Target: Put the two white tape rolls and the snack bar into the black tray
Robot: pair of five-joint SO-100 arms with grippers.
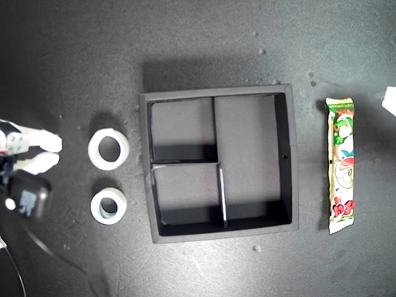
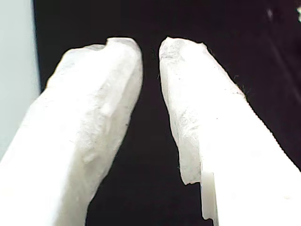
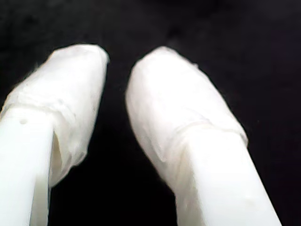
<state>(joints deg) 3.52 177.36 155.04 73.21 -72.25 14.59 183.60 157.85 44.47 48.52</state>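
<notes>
In the exterior view the black tray (image 1: 291, 162) sits in the middle of the dark table, its three compartments bare. Two white tape rolls lie to its left: the larger roll (image 1: 93, 150) and, below it, the smaller roll (image 1: 95, 208) with a greyish core. The snack bar (image 1: 342, 166) lies lengthwise to the tray's right. An arm's gripper (image 1: 54, 153) stands at the exterior view's left edge, white fingers slightly apart, a short gap from the larger roll. My first gripper (image 2: 150, 49) and my second gripper (image 3: 116, 66) each show a narrow gap, nothing between, over dark surface.
The arm's dark wrist camera (image 1: 28, 198) and a cable (image 1: 43, 247) lie at the exterior view's lower left. A white piece (image 1: 390, 101) is cut off by that view's right edge; what it is I cannot tell. Small crumbs dot the table.
</notes>
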